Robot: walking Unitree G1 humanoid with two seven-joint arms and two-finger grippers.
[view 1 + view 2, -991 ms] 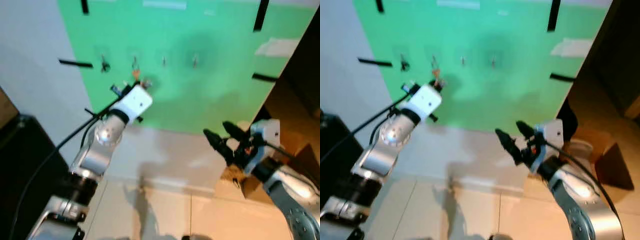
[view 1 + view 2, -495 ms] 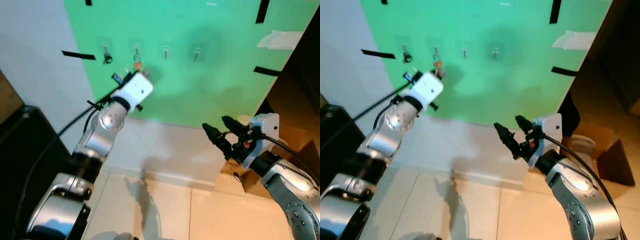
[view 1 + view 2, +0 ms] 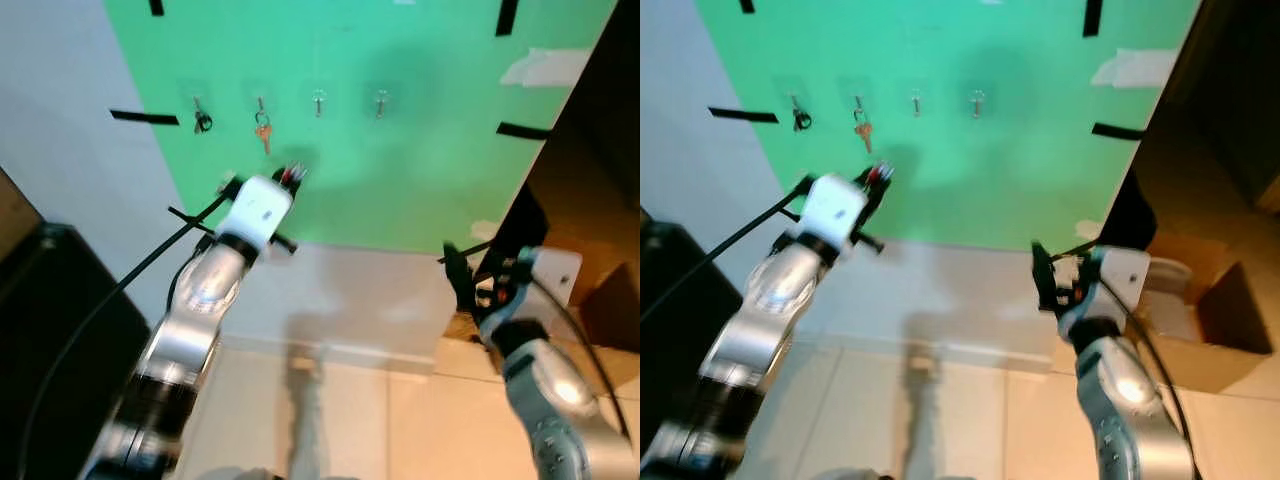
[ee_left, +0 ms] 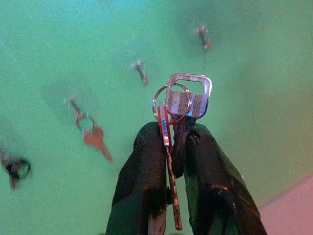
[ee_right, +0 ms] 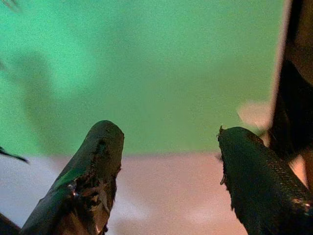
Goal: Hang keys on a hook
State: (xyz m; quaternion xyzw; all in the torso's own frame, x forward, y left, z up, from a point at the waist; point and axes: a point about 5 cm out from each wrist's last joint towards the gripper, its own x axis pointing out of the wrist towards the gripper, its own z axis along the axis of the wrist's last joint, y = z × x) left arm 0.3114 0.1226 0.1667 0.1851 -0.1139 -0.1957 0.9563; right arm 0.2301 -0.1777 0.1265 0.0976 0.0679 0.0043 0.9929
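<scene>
Before the green wall (image 3: 420,150), left claw (image 4: 175,142) clamps the keys (image 4: 182,105); right claw (image 5: 168,147) spread apart.

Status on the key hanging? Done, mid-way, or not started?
Mid-way. The left gripper is shut on the key bunch, raised before the green board. Not hung yet: two hooks already carry items, and the third hook and fourth hook are bare. The right gripper is open, idle.
</scene>
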